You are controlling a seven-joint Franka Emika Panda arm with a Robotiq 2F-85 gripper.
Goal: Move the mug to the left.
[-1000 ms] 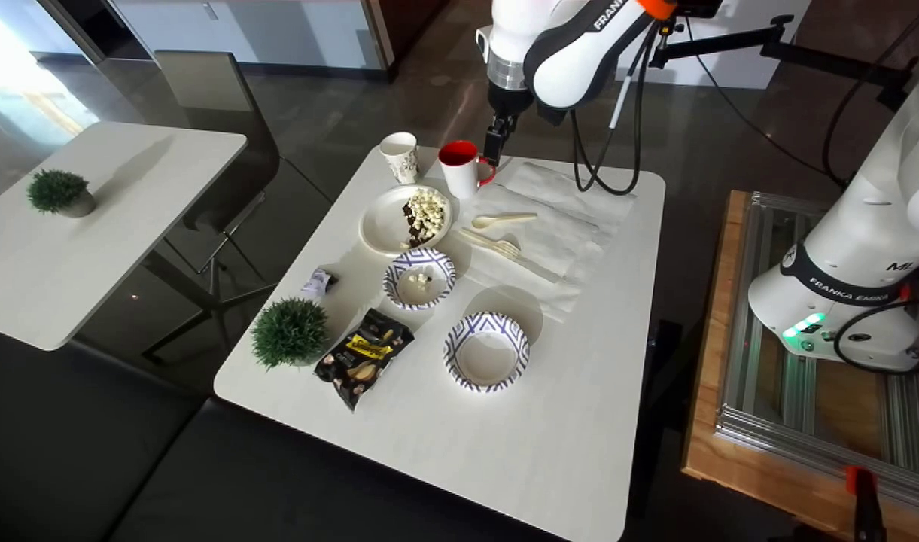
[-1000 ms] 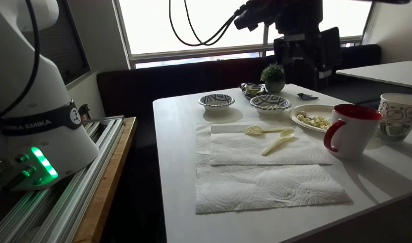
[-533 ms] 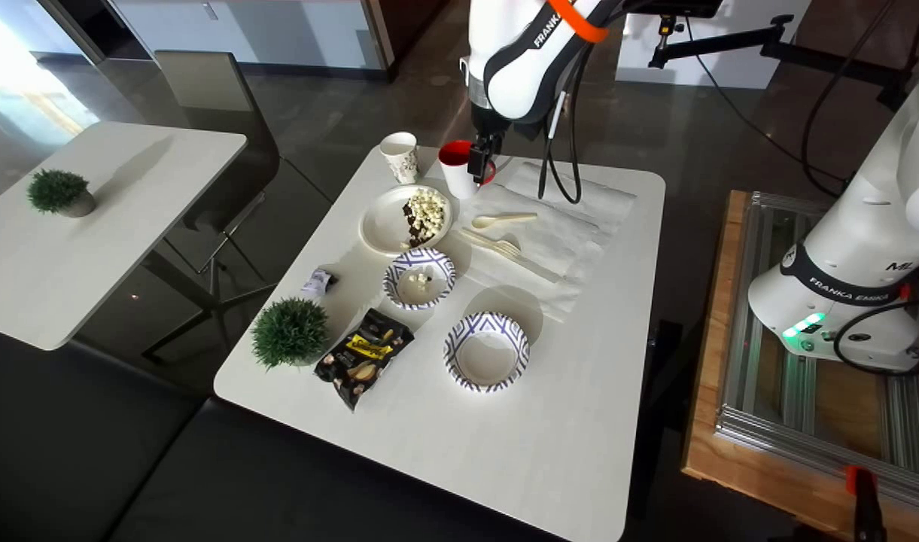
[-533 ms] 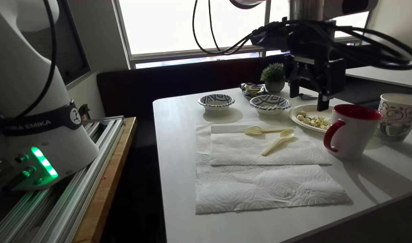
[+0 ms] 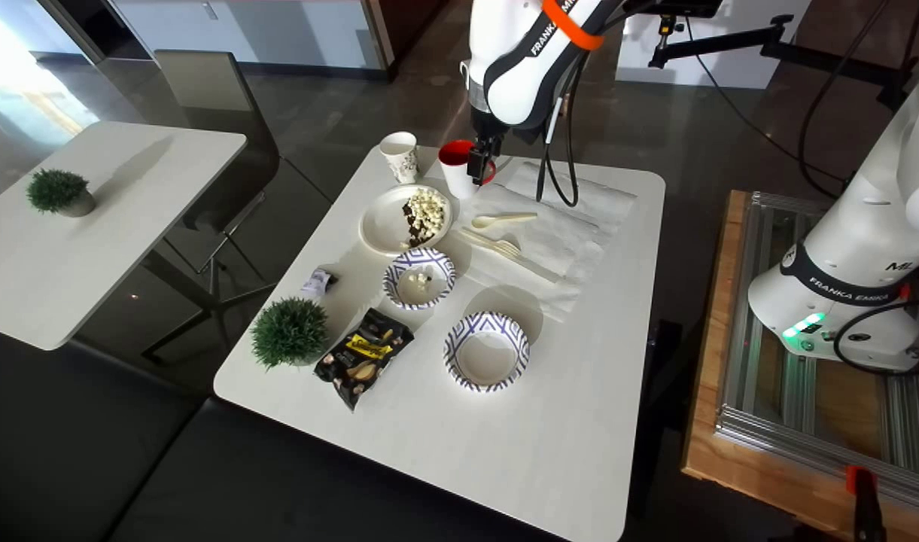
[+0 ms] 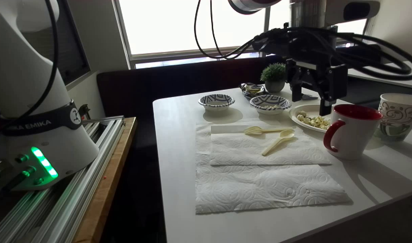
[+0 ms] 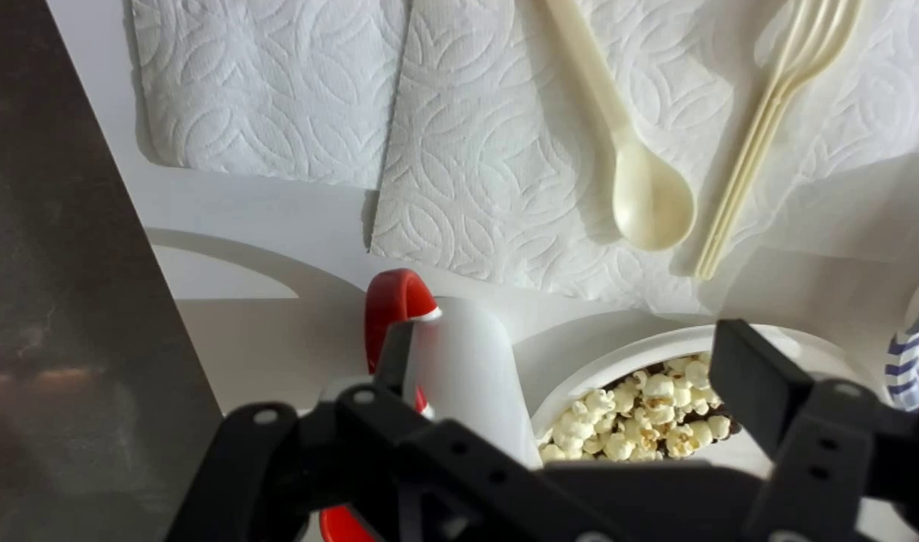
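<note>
The mug [image 5: 458, 181] is white outside with a red inside and a red handle. It stands upright near the table's far edge, and it also shows in the other views [image 6: 352, 138] [image 7: 474, 369]. My gripper [image 6: 311, 102] is open and empty, close beside the mug at about rim height. In the wrist view my gripper [image 7: 572, 369] has its jaws wide apart. One finger overlaps the mug's handle and body there; the other is over the popcorn plate. I cannot tell whether a finger touches the mug. The gripper hides the lower part of the mug there.
A patterned paper cup [image 6: 398, 116] stands beside the mug. A white plate [image 5: 376, 226] with popcorn is close to it. A spoon [image 5: 504, 218] and fork [image 5: 493, 242] lie on paper towels [image 5: 561, 226]. Two patterned bowls [image 5: 486, 376] [image 5: 420, 301], a black snack bag [image 5: 365, 357] and a plant [image 5: 290, 331] stand farther off.
My gripper has come down and moved toward the mug, mostly in the first half second, and slightly lower since. The mug and the other things have not moved.
</note>
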